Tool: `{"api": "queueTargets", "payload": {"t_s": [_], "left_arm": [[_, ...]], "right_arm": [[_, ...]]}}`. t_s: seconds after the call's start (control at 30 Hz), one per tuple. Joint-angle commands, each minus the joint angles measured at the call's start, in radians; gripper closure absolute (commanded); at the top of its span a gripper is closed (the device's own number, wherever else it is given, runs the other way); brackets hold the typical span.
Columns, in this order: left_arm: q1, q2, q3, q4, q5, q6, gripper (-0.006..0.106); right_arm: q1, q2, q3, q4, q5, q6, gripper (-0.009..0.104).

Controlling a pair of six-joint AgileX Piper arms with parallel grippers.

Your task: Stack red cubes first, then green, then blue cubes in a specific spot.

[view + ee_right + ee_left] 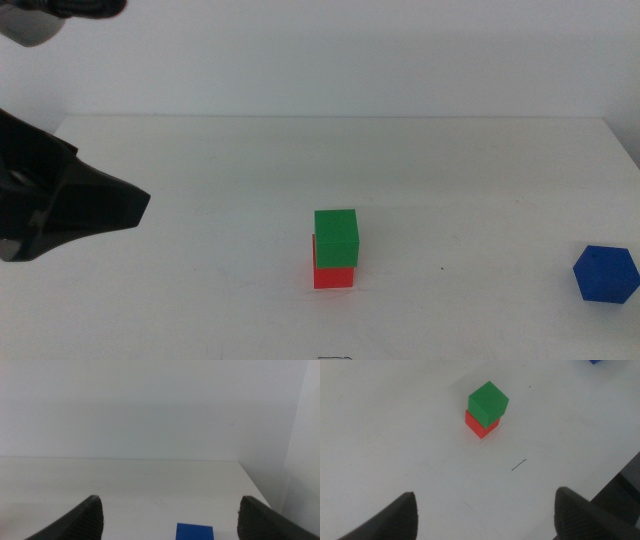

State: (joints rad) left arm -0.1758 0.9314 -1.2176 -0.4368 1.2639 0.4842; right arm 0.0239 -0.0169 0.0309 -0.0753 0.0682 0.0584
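The green cube [336, 237] is seen resting on the red cube [333, 274] near the middle of the white table [220, 160], set slightly off square so that a strip of red shows at one side. The blue cube [606, 273] lies well apart, close to the table's right edge, not yet stacked. The left gripper [485, 510] is held above the table to the left of the stack, jaws spread wide and holding nothing; its dark body is seen at the left of the middle view. The right gripper [170, 515] is not seen in the middle view; in its wrist view its jaws are spread wide and empty, with the blue cube [195, 531] just ahead and between them. Two risks are judged likely. The blue cube sits turned at an angle and near the edge, so a grasp closed on its corners could twist it or push it off the table. The stack is already slightly misaligned, so a blue cube lowered off centre or released too high could tip the green cube off. A passing jaw could also knock the stack.
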Motion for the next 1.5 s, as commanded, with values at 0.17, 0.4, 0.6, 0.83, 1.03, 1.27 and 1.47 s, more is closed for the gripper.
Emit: {"api": "queueTargets", "payload": {"t_s": [0.17,0.4,0.6,0.83,1.03,1.27,1.47], "left_arm": [[0.000,-0.008,-0.025,-0.043,0.055,-0.006,0.007],[0.000,-0.008,-0.025,-0.044,0.055,-0.006,0.007],[0.000,-0.008,-0.025,-0.043,0.054,-0.006,0.007],[0.000,-0.008,-0.025,-0.043,0.054,-0.006,0.007],[0.000,-0.008,-0.025,-0.043,0.054,-0.006,0.007],[0.000,-0.008,-0.025,-0.043,0.054,-0.006,0.007],[0.000,-0.008,-0.025,-0.043,0.054,-0.006,0.007]], "right_arm": [[0.002,0.108,-0.252,0.066,0.308,-0.009,0.001],[0.002,0.418,-0.627,0.066,0.644,-0.009,0.001],[0.002,0.712,-0.880,0.065,0.790,-0.008,0.001],[0.002,1.018,-1.009,0.094,0.920,0.022,0.001],[0.002,1.176,-1.046,0.120,0.947,0.044,0.001],[-0.049,1.340,-1.090,0.118,1.006,0.035,0.001],[-0.108,1.437,-1.093,0.085,0.975,0.028,0.001]]}}
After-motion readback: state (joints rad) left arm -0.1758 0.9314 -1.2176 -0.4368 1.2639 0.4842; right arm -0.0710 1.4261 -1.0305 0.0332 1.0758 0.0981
